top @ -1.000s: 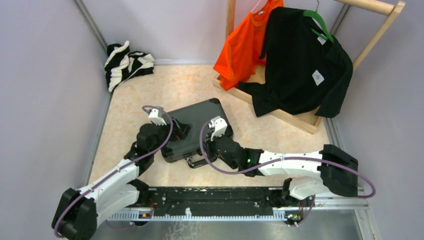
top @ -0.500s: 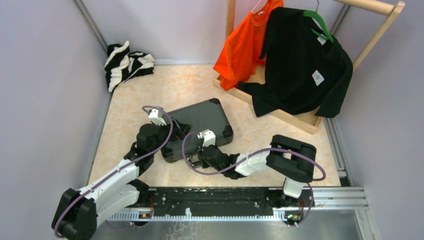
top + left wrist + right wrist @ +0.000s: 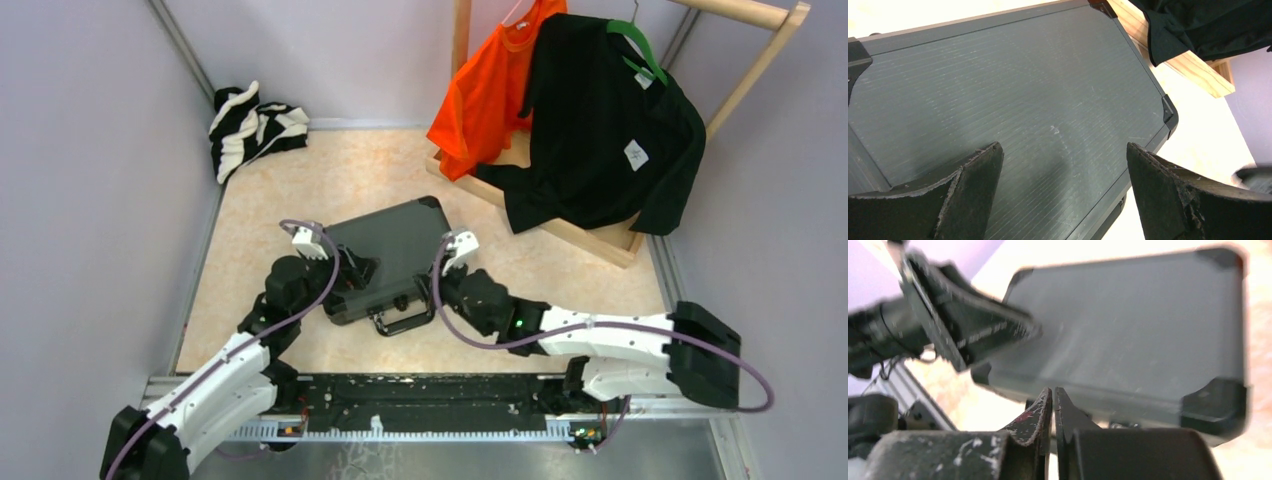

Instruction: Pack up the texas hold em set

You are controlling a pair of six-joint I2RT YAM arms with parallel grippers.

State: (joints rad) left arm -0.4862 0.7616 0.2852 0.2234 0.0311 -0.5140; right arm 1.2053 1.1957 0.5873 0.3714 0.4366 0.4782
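- One black briefcase (image 3: 400, 250), shut, contents hidden.
- Two grippers: left gripper (image 3: 1063, 150) spread wide above it; right gripper (image 3: 1053, 392) pinched closed, empty, blurred.

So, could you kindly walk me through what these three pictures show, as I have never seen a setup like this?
Two robot arms are bolted at the near edge of a table, each ending in a two-finger gripper. The wide picture comes from a fixed camera above and behind them. The other two come from cameras on the wrists, so each shows its own fingers. On the table lies a closed black briefcase, its handle toward the arms. A striped cloth sits in the far left corner. On the right, a wooden rack carries an orange shirt and a black shirt. The left gripper is open above the lid. The right gripper is shut, beside the case's edge. Neither holds anything.
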